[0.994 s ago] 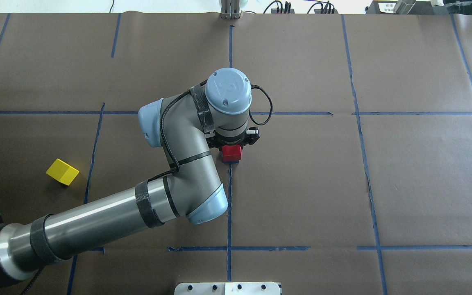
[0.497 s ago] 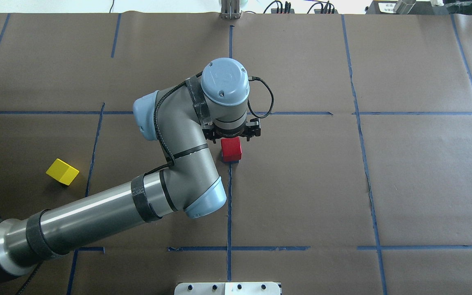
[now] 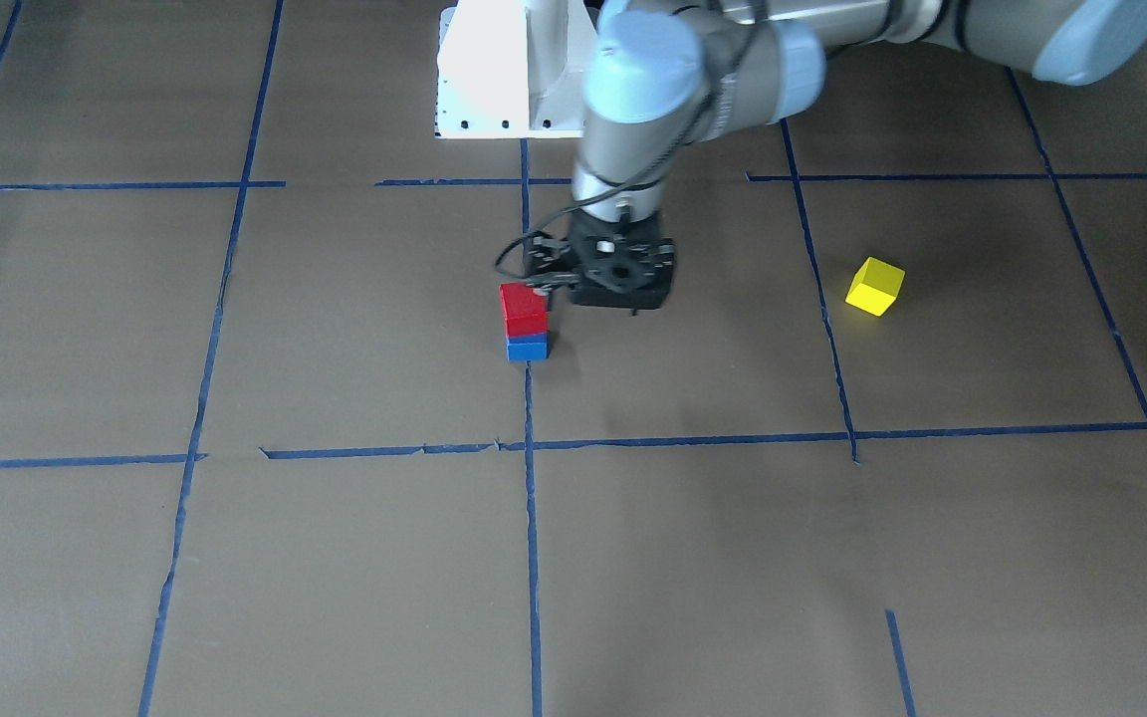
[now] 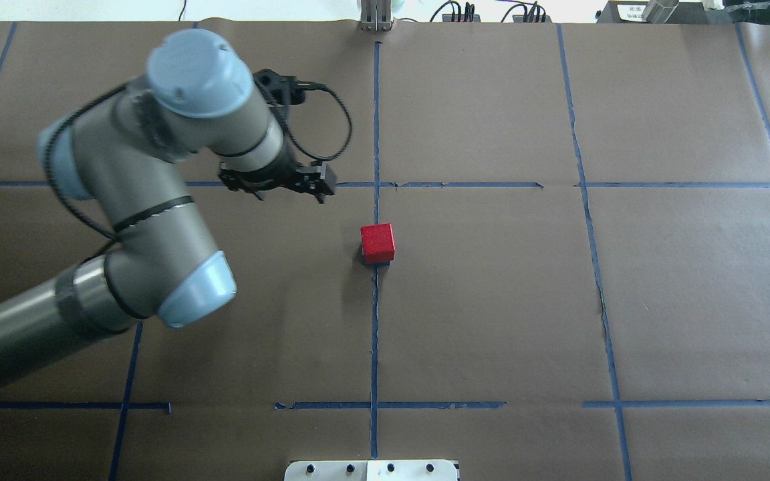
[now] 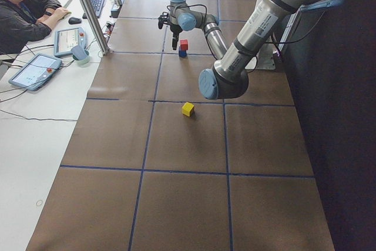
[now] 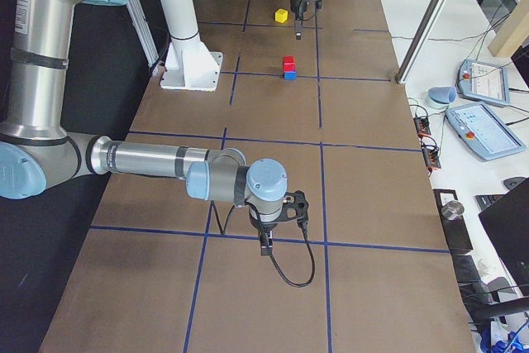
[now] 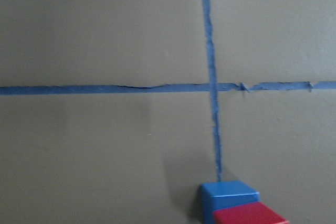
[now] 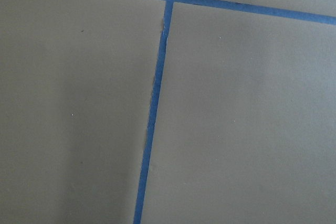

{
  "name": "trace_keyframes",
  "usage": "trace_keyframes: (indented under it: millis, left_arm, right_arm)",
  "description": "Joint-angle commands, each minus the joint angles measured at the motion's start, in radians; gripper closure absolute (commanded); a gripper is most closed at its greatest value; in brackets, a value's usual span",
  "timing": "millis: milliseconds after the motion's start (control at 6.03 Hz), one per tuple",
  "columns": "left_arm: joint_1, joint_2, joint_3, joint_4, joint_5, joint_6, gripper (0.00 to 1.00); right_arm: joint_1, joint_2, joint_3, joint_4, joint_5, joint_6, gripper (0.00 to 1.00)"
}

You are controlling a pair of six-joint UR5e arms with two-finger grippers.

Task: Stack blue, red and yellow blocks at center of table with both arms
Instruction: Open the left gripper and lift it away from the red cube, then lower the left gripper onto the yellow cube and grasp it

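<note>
Sitting red block (image 4: 377,242) atop blue block (image 3: 528,349), left claw (image 4: 285,187) apart, right claw (image 6: 265,243) unclear

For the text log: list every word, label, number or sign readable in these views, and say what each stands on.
No text can be read with certainty.
Dark print on the left arm: too blurred to read.
White label beyond the table's far edge: too small to read.
Tablet screen: too small to read.

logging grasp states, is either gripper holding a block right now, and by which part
Nothing is held. Red block rests on blue block, yellow block lies alone, and both the left gripper and right gripper are clear of them.
</note>
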Motion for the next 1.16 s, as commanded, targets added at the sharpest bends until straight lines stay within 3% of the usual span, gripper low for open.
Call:
trace_keyframes:
  millis: [0, 331, 497, 663, 994]
  left_arm:
    - [-0.109, 0.282, -0.171, -0.013, -0.065, 0.295, 0.0]
    - [-0.167, 0.52, -0.231, -0.074, -0.065, 0.552, 0.0]
    - [-0.166, 0.663, -0.232, -0.277, -0.066, 0.536, 0.0]
    - [-0.163, 0.716, -0.2, -0.411, -0.065, 0.532, 0.0]
    - [-0.151, 0.707, -0.119, -0.459, -0.06, 0.532, 0.0]
  right_arm:
    - [0.0, 0.0, 0.0, 0.0, 0.0, 0.0, 0.0]
    - [0.0, 0.002, -0.014, 0.009, 0.0, 0.0, 0.0]
    - [0.0, 0.002, -0.06, 0.081, 0.0, 0.003, 0.0]
    - [0.0, 0.005, -0.107, 0.156, 0.001, 0.009, 0.0]
    - [0.0, 0.005, -0.1, 0.166, 0.008, 0.063, 0.0]
